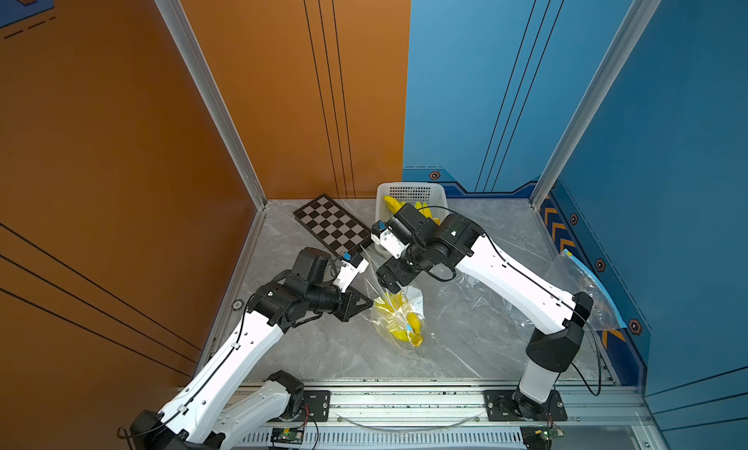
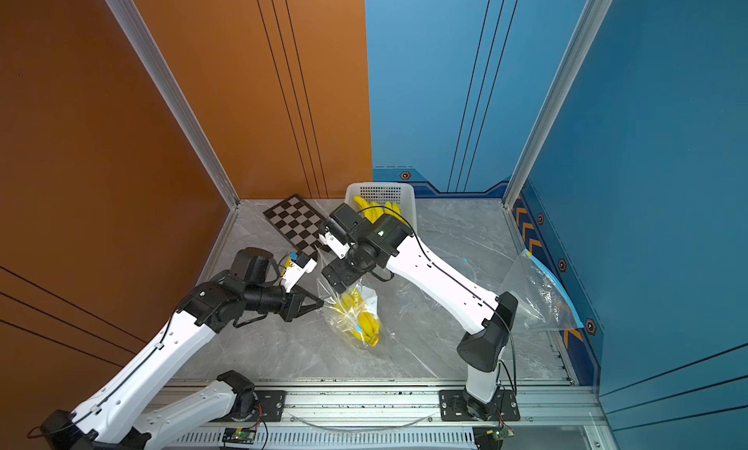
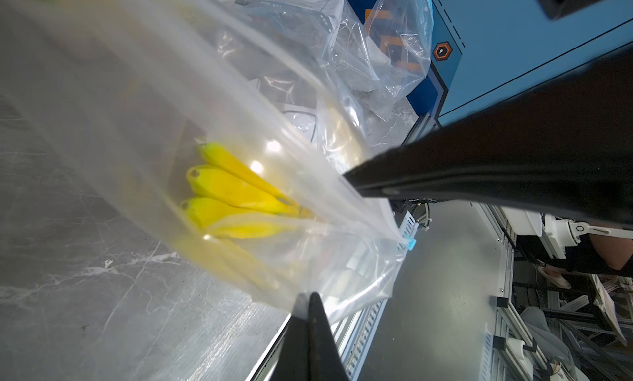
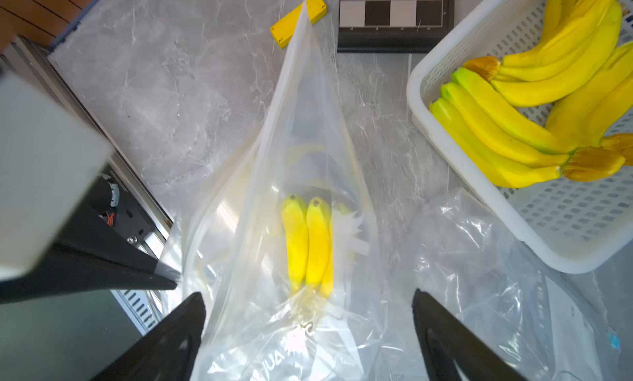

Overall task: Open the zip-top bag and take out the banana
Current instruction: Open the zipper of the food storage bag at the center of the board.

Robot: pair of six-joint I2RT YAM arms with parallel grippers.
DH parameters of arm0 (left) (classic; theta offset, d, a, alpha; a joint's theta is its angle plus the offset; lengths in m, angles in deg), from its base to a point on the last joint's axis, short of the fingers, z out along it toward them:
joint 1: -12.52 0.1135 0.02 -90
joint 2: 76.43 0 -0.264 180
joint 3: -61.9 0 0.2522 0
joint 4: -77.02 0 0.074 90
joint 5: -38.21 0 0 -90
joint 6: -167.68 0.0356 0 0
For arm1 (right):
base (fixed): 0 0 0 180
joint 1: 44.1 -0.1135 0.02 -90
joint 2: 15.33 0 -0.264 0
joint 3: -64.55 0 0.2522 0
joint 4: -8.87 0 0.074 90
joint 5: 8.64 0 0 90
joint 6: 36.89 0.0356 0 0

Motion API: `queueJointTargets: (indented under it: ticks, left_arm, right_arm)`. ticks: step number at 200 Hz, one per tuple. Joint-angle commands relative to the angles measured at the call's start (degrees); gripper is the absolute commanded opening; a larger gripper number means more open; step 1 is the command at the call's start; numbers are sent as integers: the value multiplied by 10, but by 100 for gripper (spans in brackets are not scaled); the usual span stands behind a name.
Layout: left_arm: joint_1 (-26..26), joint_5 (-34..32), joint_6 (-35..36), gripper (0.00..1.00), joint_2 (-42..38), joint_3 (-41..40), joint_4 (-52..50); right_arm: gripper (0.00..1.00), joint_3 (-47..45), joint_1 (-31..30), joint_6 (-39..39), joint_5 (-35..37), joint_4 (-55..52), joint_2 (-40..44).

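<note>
Zip-top bag (image 1: 398, 320): stood rumpled and partly lifted near the middle of the grey surface (image 1: 307, 346), between the two arms, in both top views. Carried the banana (image 4: 308, 242) inside, a small yellow bunch plain through the clear film in both wrist views.

Left pincer (image 1: 369, 302): closed tight, fingertips together on one edge of the bag, thin film pinched between them in the left wrist view.

Right pincer (image 4: 308, 295): spread wide over the bag's raised part, one black finger on either side of the film, clamping nothing.

Blue slider tab (image 3: 411, 243): showed at one end of the zip. Mouth parted or sealed: not to be told.

White basket (image 1: 413, 193): stood at the back of the surface behind the right arm, holding more yellow bananas.

Checkerboard (image 1: 332, 225): lay flat beside the basket, toward the orange wall.

Yellow block (image 4: 298, 19): lay by the board, partly behind the bag's raised corner in the right wrist view.

Empty clear bag (image 1: 583, 294): leaned at the blue wall, well apart from the rest.
</note>
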Motion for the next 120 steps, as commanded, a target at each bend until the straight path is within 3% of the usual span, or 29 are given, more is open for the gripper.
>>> queueJointTargets:
  ticks: [1,31,50,71,105,111,120]
  left_arm:
    - [-2,0,10,0,-4,7,5]
    - [-2,4,4,0,-3,6,12]
    - [-2,4,4,0,-1,3,15]
    - [-1,-2,5,0,-3,3,15]
    - [10,-25,-1,0,-9,-2,14]
    - [10,-25,-1,0,-9,-2,14]
    - [8,-22,1,0,-8,-2,13]
  right_arm:
    - [95,6,-5,-6,21,-87,-2]
    - [92,-8,-21,17,43,-106,-14]
    - [72,5,-23,24,52,-101,-21]
    - [60,22,-22,24,56,-101,-24]
    - [49,-18,-12,24,52,-117,0]
    - [44,-28,-11,24,55,-114,6]
    - [28,-35,-10,23,52,-108,12]
